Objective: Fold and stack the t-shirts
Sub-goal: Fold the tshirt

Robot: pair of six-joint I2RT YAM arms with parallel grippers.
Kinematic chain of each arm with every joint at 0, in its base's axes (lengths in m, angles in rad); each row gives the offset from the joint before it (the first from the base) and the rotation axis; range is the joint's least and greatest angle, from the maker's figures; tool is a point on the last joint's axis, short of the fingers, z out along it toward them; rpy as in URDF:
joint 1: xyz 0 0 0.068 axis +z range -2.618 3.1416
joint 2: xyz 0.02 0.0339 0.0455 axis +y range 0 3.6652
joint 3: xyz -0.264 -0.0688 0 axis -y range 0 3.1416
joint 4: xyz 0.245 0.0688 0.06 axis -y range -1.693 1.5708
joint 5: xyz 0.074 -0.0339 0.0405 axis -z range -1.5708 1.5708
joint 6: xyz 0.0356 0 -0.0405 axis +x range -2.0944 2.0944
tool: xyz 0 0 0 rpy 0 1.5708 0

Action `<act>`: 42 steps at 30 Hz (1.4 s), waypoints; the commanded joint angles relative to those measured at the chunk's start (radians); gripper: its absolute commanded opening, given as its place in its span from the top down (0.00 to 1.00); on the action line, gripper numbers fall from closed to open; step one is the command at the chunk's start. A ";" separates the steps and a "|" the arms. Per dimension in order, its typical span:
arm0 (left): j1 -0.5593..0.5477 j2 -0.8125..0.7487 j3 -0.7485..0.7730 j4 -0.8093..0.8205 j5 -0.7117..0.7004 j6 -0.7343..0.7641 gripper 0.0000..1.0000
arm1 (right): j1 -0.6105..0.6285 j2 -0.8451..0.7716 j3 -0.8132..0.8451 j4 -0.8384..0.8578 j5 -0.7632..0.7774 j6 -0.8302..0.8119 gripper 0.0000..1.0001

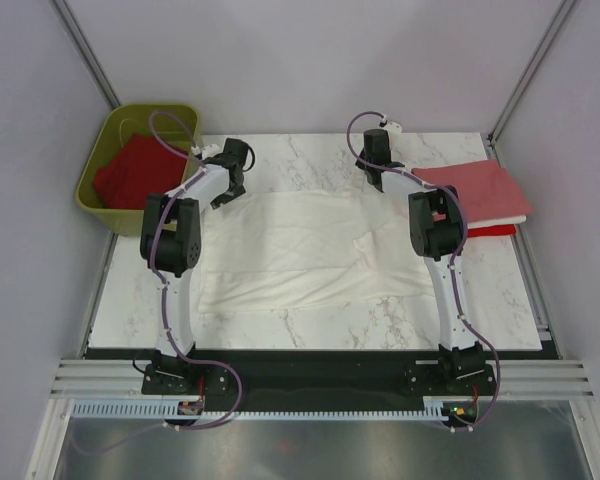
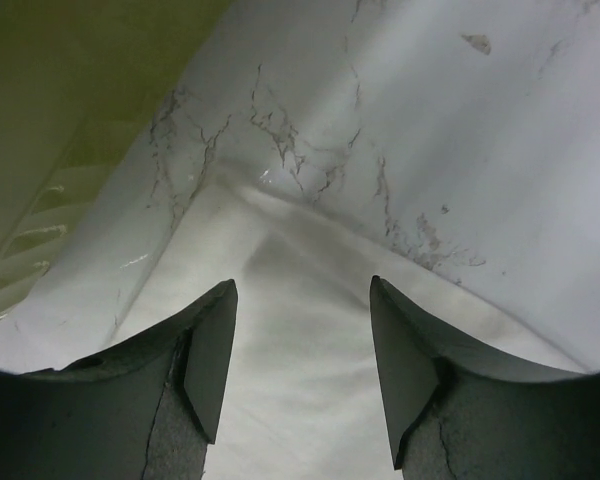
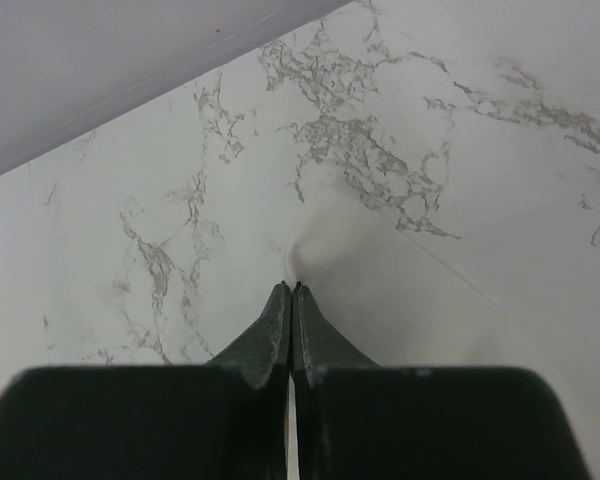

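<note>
Now the right gripper (image 3: 292,292) is closed on the far right corner of the white t-shirt (image 1: 300,250), while the left gripper (image 2: 302,345) is partly open and closing over the far left corner, nothing pinched. The shirt is spread flat at the middle of the table (image 1: 280,325), left of the folded pink t-shirt (image 1: 480,185). The first fold is judged to be in preparation: the left jaws must be closed on the cloth, so that both corners are lifted together.
</note>
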 commanded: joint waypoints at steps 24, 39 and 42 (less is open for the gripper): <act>0.044 0.025 0.077 -0.038 -0.053 -0.095 0.98 | -0.010 -0.192 -0.171 0.041 0.078 0.052 1.00; 0.027 -0.009 0.069 -0.038 -0.075 -0.103 0.98 | 0.004 -0.400 -0.429 0.199 0.248 0.066 1.00; 0.018 -0.019 0.068 -0.038 -0.070 -0.101 0.98 | 0.015 -0.434 -0.449 0.201 0.277 0.044 1.00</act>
